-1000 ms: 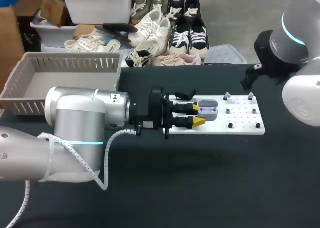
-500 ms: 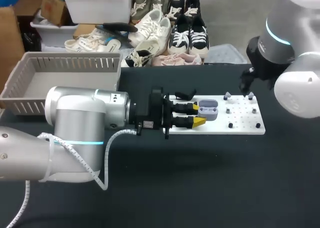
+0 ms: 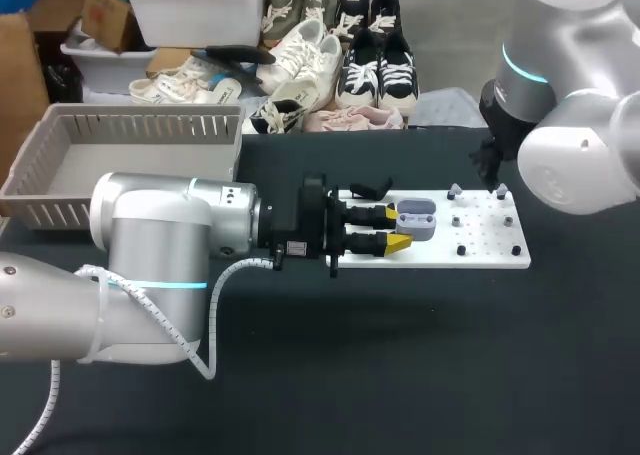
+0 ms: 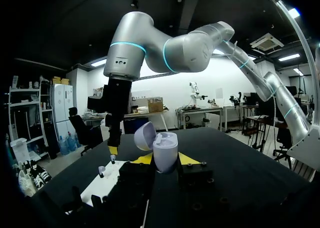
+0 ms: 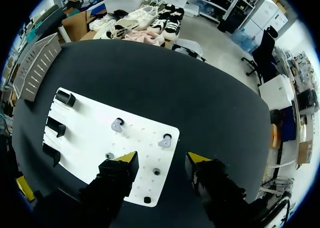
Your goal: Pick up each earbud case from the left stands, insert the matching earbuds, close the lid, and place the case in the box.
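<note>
A lavender earbud case [image 3: 417,218] with its lid open sits between the yellow tips of my left gripper [image 3: 398,230], which is shut on it over the white board [image 3: 485,258]. In the left wrist view the case [image 4: 165,151] stands upright between the fingers, lid tipped back. My right gripper [image 3: 490,175] hangs over the board's far right corner, open. In the right wrist view a small grey earbud [image 5: 164,141] lies on the board just ahead of the gap of the right gripper [image 5: 162,159]. A second earbud [image 5: 118,124] sits further along the same row.
A grey slatted basket [image 3: 130,125] stands at the table's back left. Black stands [image 5: 55,127] line the board's left end. Small pegs [image 3: 460,250] dot the board's right half. Dark tabletop [image 3: 420,375] spreads in front.
My right arm has swung left and down toward the board's far right corner, and its fingers have drawn closer together. The left arm and the case have not moved.
</note>
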`<state>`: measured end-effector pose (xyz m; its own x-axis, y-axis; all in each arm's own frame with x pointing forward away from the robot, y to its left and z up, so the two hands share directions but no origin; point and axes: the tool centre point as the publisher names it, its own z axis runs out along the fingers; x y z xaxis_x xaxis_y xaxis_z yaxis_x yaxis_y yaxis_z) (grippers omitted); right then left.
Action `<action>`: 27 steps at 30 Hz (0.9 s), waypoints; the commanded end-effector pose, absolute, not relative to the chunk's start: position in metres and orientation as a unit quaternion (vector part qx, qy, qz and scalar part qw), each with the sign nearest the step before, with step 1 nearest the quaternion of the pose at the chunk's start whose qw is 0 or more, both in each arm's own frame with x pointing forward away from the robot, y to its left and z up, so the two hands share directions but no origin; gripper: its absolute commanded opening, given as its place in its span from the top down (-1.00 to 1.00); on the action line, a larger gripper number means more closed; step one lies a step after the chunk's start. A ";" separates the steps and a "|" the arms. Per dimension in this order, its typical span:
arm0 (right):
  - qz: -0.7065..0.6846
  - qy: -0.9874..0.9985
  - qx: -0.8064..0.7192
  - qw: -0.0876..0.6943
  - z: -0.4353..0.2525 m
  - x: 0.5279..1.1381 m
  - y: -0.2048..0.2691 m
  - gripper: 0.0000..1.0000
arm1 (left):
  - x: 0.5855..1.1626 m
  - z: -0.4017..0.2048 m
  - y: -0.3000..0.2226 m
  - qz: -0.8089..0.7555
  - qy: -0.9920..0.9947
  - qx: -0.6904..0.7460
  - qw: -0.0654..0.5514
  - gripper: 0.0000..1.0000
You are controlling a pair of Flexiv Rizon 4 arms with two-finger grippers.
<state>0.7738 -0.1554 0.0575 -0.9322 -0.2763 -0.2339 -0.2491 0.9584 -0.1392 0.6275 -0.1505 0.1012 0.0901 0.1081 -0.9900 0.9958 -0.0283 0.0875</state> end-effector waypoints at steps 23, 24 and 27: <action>-0.084 0.983 -0.123 0.107 0.035 0.784 -0.157 0.15 | 0.628 0.100 -0.151 -0.455 0.497 0.554 0.488 1.00; -0.085 0.983 -0.122 0.107 0.035 0.784 -0.157 0.15 | 0.628 0.100 -0.151 -0.455 0.497 0.554 0.488 1.00; -0.086 0.983 -0.120 0.105 0.034 0.785 -0.157 0.18 | 0.628 0.100 -0.151 -0.455 0.497 0.554 0.488 1.00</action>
<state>0.7833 -0.1590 0.0345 -0.9473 -0.2585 -0.1892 -0.2233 0.9564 -0.1884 0.6275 -0.1505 0.1012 0.0901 0.1081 -0.9900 0.9958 -0.0284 0.0875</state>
